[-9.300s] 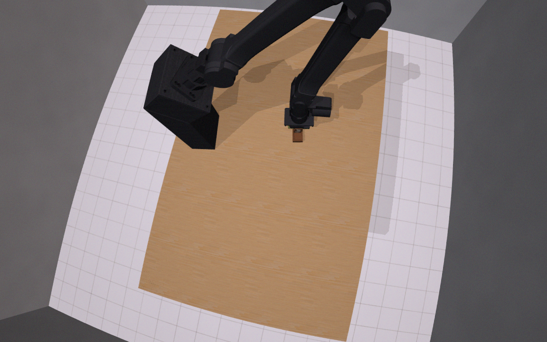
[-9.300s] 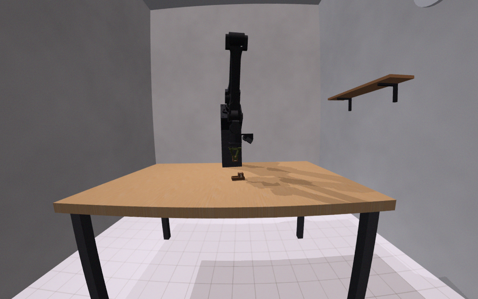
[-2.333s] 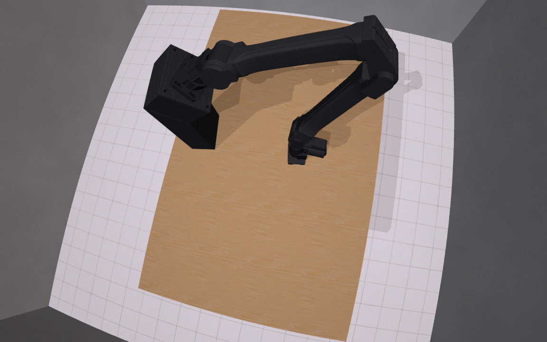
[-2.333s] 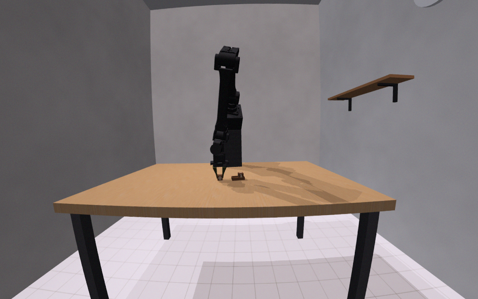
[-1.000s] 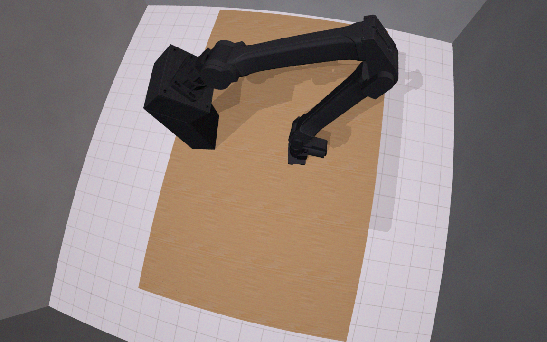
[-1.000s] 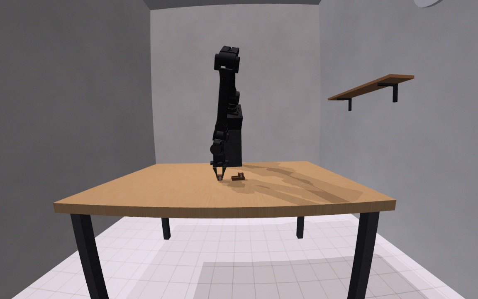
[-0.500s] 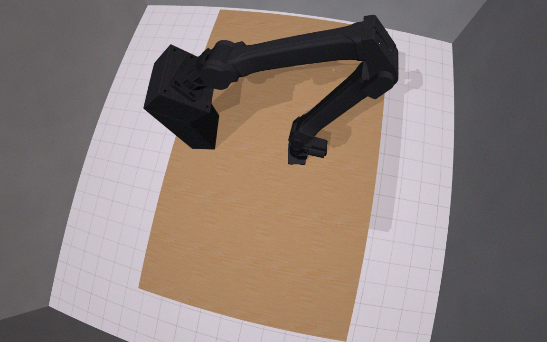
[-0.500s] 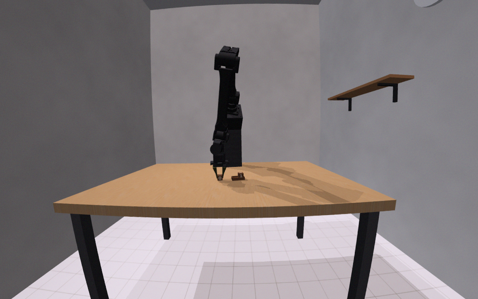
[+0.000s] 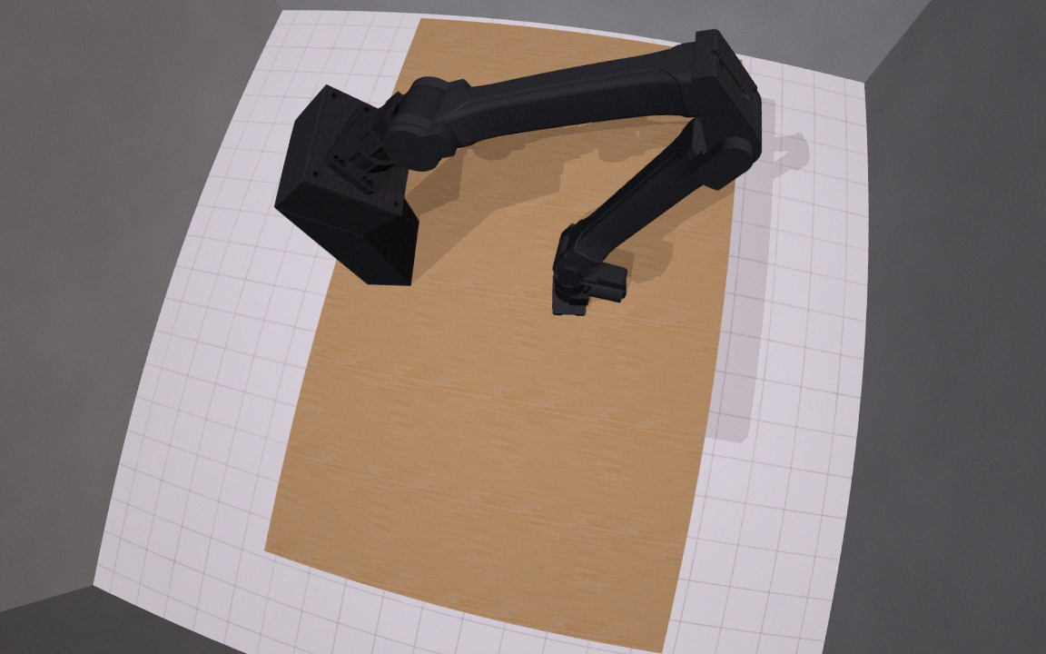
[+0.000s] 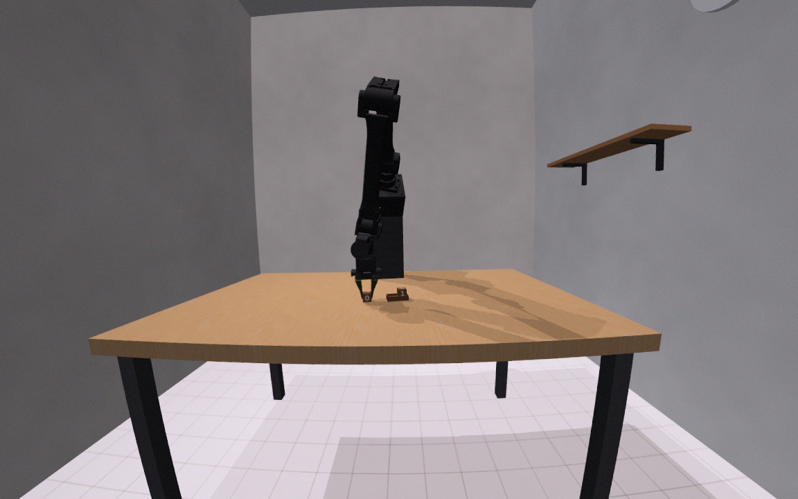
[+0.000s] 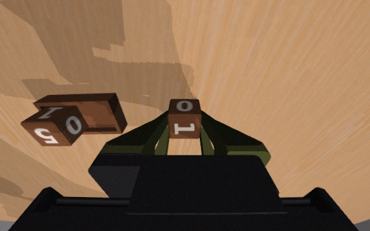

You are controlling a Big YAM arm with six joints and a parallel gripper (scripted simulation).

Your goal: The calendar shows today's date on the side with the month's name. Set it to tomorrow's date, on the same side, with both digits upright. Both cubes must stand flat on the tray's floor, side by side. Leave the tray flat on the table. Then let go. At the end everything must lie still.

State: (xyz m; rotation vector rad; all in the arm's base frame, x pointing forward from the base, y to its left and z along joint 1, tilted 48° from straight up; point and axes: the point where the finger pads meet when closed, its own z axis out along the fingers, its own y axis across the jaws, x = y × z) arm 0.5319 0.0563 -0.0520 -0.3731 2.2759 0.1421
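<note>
In the wrist view my gripper (image 11: 184, 115) is shut on a brown digit cube (image 11: 184, 119). The cube shows a 1 on the face toward the camera and a 0 on the face beyond it. It is low over the table, beside the tray. The brown tray (image 11: 85, 112) lies to the left, with the other cube (image 11: 54, 126) standing in its left end, showing 5, 0 and 1. In the exterior view the held cube (image 10: 367, 297) is left of the tray (image 10: 397, 296). In the top view the arm's wrist (image 9: 579, 284) hides the cubes and the tray.
The arm's black base (image 9: 348, 186) stands at the middle of the table's far edge. A wooden wall shelf (image 10: 618, 145) hangs on the right wall, far from the table.
</note>
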